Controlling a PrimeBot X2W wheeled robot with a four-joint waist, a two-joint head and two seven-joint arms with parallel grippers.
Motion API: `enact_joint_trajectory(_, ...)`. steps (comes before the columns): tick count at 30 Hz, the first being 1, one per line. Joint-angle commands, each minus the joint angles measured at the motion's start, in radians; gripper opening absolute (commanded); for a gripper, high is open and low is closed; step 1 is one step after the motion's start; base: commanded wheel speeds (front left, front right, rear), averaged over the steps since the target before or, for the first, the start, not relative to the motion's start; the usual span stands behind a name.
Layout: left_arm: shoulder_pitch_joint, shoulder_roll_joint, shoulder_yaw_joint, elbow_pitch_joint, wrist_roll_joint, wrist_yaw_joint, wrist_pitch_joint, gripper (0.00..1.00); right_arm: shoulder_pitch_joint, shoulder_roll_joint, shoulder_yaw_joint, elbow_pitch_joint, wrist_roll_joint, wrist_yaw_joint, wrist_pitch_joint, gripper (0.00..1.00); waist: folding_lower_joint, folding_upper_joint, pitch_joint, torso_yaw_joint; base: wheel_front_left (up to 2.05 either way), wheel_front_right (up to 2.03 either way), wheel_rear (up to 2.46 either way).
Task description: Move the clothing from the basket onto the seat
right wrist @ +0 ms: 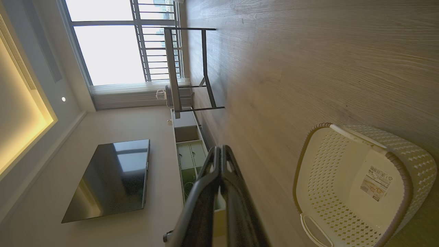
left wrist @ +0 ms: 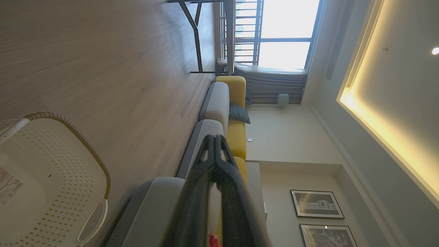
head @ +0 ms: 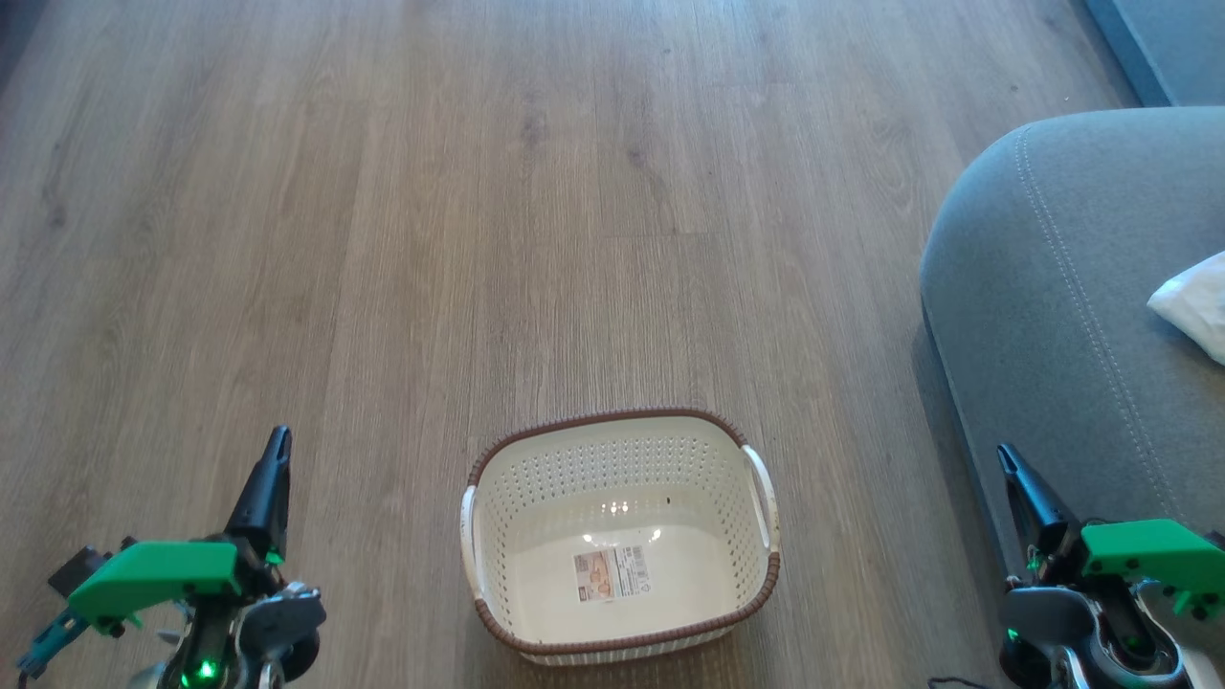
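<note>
My left hand [head: 278, 442] left of the basket [head: 612, 469] on the floor [head: 478, 191], my right hand [head: 1005, 455] to its right by the seat [head: 1053, 287], both hands shut

Room survey, all three feeds: daylit living room with a wood-look floor.

I log grey-brown plank floor [head: 383, 239] across most of the head view; a blue-grey strip at its upper right corner I cannot identify. Left wrist view: bright window [left wrist: 284, 34] with a railing at top centre, grey curtain [left wrist: 271, 84] bunched beneath it, yellow-backed sofa [left wrist: 236, 91] along the pale wall carrying a teal cushion [left wrist: 239, 114], two framed pictures [left wrist: 317, 204] at lower right, warm cove lighting [left wrist: 377, 113] in the ceiling. Right wrist view: dark-framed table [right wrist: 172, 75] near the window, black television [right wrist: 109, 178] at lower left, low cabinet [right wrist: 188, 144] just beside it.
</note>
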Motion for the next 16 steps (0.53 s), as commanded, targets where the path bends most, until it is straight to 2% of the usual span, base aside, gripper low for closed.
enact_joint_trajectory(1,-0.055,0.005,0.036,-0.034,-0.004,-0.007,0.003,0.00,-0.050,-0.003,0.017,-0.037,-0.009,0.002,0.008,0.00,0.0000,0.0000,0.000,0.000,0.00,0.00,0.00)
enact_joint_trajectory(16,-0.055,0.005,0.036,-0.034,-0.004,-0.007,0.003,0.00,-0.050,-0.002,0.016,-0.036,-0.009,0.002,0.008,0.00,0.0000,0.0000,0.000,0.000,0.00,0.00,0.00)
